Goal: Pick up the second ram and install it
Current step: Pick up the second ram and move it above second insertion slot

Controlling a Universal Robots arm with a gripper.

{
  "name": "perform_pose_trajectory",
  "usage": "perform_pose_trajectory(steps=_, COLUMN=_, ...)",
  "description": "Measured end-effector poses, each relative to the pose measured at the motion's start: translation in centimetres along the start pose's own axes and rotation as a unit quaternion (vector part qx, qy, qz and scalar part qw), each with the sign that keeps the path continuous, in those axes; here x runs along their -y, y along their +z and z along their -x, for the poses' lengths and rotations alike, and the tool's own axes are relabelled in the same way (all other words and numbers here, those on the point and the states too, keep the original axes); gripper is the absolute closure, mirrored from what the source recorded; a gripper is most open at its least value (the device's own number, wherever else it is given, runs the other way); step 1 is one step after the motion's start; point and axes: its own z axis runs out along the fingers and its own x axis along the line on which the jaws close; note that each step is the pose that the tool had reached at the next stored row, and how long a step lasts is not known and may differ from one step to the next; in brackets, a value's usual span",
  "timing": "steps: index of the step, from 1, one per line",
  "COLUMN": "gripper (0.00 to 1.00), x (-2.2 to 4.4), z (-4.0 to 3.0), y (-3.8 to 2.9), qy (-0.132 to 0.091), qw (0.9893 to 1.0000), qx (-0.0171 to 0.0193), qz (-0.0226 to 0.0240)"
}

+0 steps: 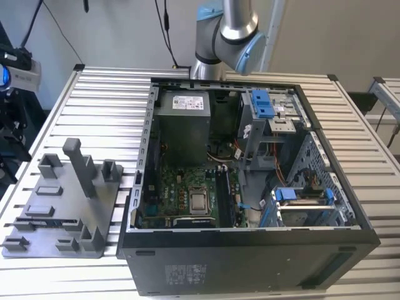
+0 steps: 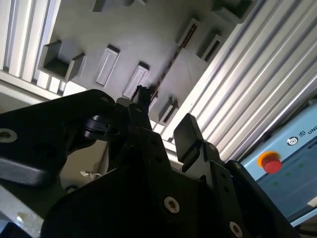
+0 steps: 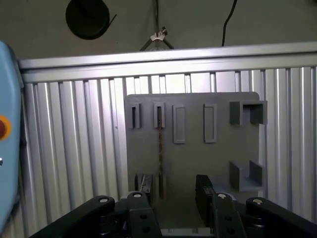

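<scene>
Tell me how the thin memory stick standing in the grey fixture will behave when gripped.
The second ram looks like a thin, straight strip, so probably stiff and light. Standing edge-on in the grey fixture, it may tip or bind if pushed sideways.

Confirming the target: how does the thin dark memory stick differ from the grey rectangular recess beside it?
The thin dark memory stick is dark, the grey rectangular recess pale grey. The stick is narrower and longer than the recess. Both run parallel on the grey fixture plate.

The second ram (image 3: 160,148), a slim dark strip, stands edge-on in a slot of the grey fixture plate (image 1: 62,194), at the computer case's (image 1: 250,269) 9 o'clock in the exterior view.
</scene>
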Motion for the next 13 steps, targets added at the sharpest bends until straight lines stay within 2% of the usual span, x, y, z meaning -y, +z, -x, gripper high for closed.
perform_pose_trajectory(steps=13, gripper=0.52, x=-0.01, z=-0.42, y=1.68, qy=-0.003, qw=1.0, qx=0.0006, qz=-0.0009)
